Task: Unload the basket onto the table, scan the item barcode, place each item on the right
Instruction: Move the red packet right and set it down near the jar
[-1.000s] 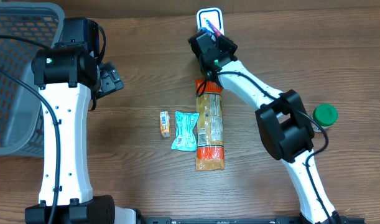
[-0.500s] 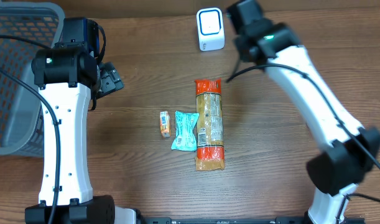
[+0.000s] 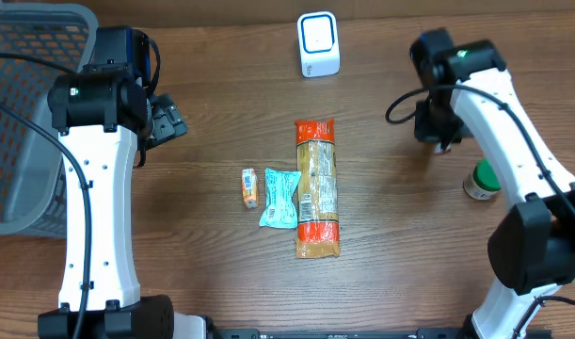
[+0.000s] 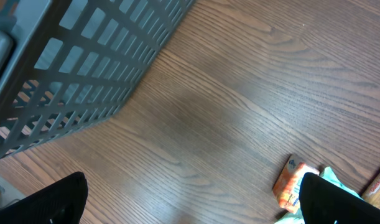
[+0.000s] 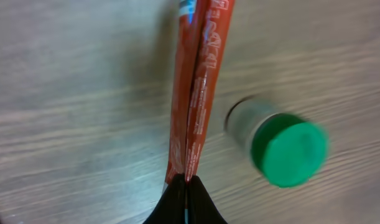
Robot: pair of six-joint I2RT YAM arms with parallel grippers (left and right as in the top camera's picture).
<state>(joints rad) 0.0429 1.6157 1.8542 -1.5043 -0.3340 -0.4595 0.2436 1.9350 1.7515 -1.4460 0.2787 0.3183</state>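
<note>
Since the earlier frame the right arm has swung from the scanner to the far right; nothing else moved.

Left: the left gripper hangs beside the basket, jaws wide apart and empty.

Centre: the long orange packet lies flat.

Right: the right gripper is pinched tight on a thin red packet, just beside the green-capped bottle.

Recommendation: lower the packet clear of the bottle before letting go.

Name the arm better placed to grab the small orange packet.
Left. The left gripper is open and nearer the orange packet; the right gripper is shut on a red sachet by the green-capped bottle.
</note>
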